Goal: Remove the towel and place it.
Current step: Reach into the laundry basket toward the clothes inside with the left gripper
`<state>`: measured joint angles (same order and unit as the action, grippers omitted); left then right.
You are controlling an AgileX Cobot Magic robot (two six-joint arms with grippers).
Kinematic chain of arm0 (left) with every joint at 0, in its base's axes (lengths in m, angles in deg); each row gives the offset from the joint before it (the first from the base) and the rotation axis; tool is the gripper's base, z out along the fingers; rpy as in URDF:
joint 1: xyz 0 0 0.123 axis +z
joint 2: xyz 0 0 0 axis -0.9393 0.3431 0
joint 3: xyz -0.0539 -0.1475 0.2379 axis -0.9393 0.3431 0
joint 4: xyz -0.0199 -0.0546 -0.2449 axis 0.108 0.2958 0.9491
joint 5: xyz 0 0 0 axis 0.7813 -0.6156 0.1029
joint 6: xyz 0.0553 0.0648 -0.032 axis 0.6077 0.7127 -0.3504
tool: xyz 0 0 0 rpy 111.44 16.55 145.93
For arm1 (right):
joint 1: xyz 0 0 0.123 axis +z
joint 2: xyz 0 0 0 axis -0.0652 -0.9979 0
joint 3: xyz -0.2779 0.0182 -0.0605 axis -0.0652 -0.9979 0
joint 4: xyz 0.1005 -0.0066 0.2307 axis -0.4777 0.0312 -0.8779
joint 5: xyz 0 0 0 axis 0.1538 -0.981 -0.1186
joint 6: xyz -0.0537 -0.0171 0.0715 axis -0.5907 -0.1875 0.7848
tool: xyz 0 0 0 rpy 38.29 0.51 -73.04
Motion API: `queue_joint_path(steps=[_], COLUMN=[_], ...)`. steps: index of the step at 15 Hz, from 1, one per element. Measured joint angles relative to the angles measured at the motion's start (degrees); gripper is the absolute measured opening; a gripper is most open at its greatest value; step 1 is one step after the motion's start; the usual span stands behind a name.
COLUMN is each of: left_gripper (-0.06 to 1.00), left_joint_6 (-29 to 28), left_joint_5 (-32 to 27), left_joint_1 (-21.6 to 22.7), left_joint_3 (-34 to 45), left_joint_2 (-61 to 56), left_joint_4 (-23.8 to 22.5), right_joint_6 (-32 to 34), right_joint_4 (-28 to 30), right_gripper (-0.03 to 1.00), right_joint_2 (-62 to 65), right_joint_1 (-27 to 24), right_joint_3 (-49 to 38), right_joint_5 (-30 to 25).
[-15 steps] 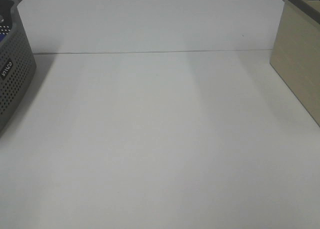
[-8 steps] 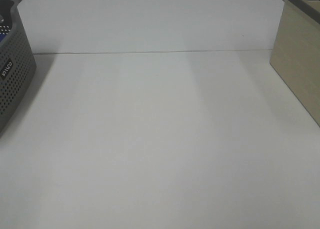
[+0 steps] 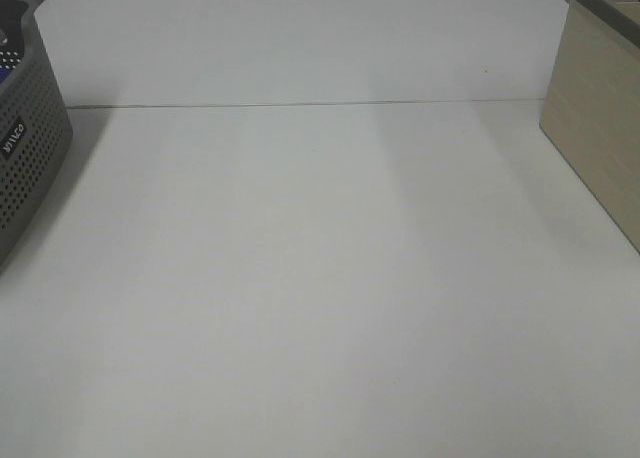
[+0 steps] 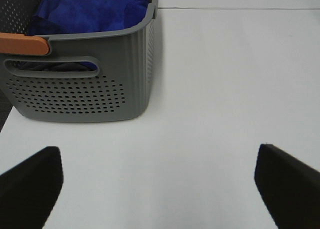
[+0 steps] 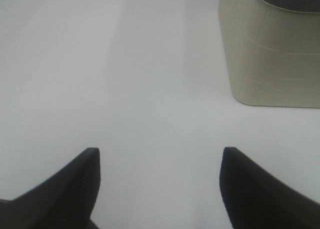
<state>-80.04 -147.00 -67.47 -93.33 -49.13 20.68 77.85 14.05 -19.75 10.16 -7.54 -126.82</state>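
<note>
Towel [image 4: 87, 9] cloth, royal blue and plush, lies bunched inside the grey perforated basket [image 4: 80, 94]. We see only its upper folds above the rim; the basket walls hide its edges and full extent. An orange handle [image 4: 22, 43] lies along the basket's rim, cut off by the frame.

In the high view the basket sits at nine o'clock on the white table [image 3: 320, 278], mostly cropped, and a small label on its wall is too blurred for us to read. Of the towel we make out only a blue sliver there. A beige bin [image 3: 600, 128] stands at about two o'clock, also cropped. The right wrist view shows one rounded corner of it and a dark rim, with its inside hidden.

The left gripper [image 4: 159, 150] faces the basket over bare table, apart from it, its fingers spread wide with nothing between them. The right gripper [image 5: 160, 150] is partly open and empty, near the bin but not touching it. Only the fingertips of each gripper show.
</note>
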Motion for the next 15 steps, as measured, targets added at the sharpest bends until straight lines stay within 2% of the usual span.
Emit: queue_joint_path(steps=[15], left_gripper=[0.99], left_joint_6=[0.0], left_joint_5=[0.0], left_joint_1=[0.0], left_joint_3=[0.0], left_joint_2=[0.0], left_joint_4=[-0.1], right_joint_6=[0.0], right_joint_4=[0.0], right_gripper=[0.67], right_joint_2=[0.0], right_joint_1=[0.0], right_joint_3=[0.0], right_joint_5=[0.0])
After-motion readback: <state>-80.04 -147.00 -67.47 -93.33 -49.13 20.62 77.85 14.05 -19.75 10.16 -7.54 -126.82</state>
